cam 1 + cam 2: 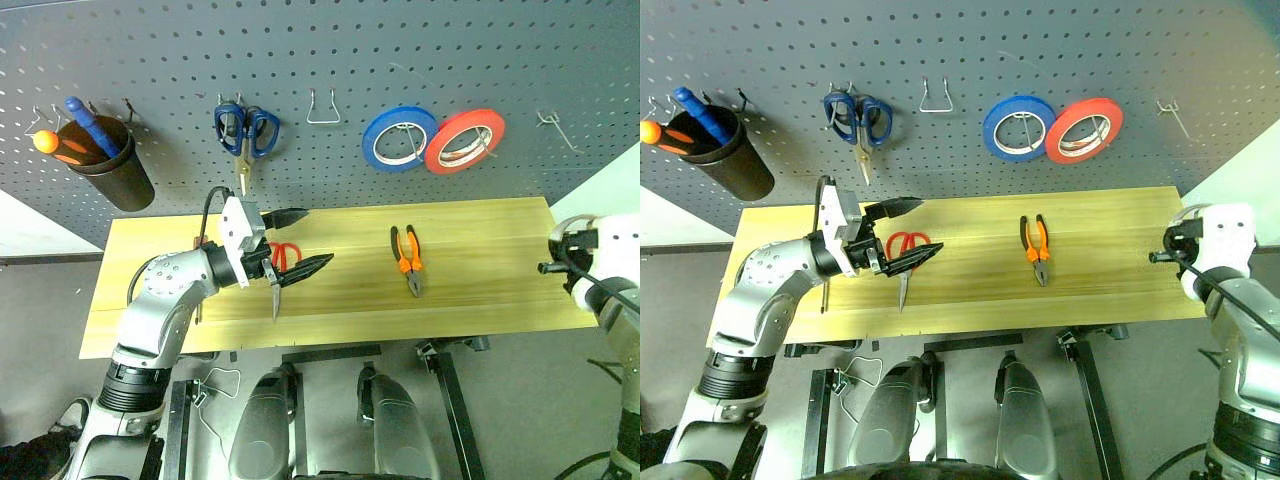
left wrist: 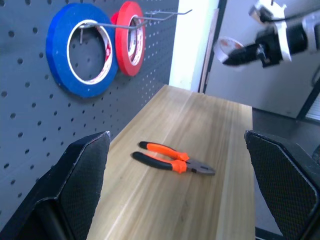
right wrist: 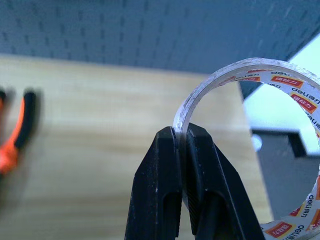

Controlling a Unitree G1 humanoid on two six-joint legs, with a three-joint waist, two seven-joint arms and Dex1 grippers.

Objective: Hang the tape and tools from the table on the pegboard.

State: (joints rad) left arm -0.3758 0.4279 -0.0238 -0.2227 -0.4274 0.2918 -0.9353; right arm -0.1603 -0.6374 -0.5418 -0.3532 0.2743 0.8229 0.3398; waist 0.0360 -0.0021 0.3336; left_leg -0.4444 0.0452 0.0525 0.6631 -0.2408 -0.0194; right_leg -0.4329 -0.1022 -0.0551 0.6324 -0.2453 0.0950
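At the right, over the table's right end, the right gripper (image 3: 182, 145) is clenched on the wall of the tape (image 3: 240, 70), one finger inside the wide hole and one outside, so the roll stands on edge above the fingers. The grip is narrow, so any quick wrist turn could probably let the roll pivot; a slow carry seems wise.

On the table (image 1: 480, 300) itself, the left gripper (image 1: 295, 240) hangs above the left part with its jaws spread wide and grasping nothing. Just under it lie the red-handled scissors (image 1: 282, 262), blades pointing toward the near edge. The pliers (image 1: 407, 260) lie flat near the middle, well apart from both grippers.

At the far side stands the pegboard (image 1: 150, 50). The blue roll (image 1: 398, 138) and the red roll (image 1: 464, 141) hang side by side and overlapping, right of centre; an empty wire hook (image 1: 556, 128) juts out further right, and another bare wire loop (image 1: 322, 110) sits left of them, beside the blue-handled scissors (image 1: 245, 130). A black cup (image 1: 112, 165) of tools hangs far left.

The right-hand hook looks the natural target. To hang the roll well, I would present its open hole square to the hook tip, keeping the gripped section low so the fingers stay clear of the wire, slide it fully on, and release only once the roll's weight rests on the hook.
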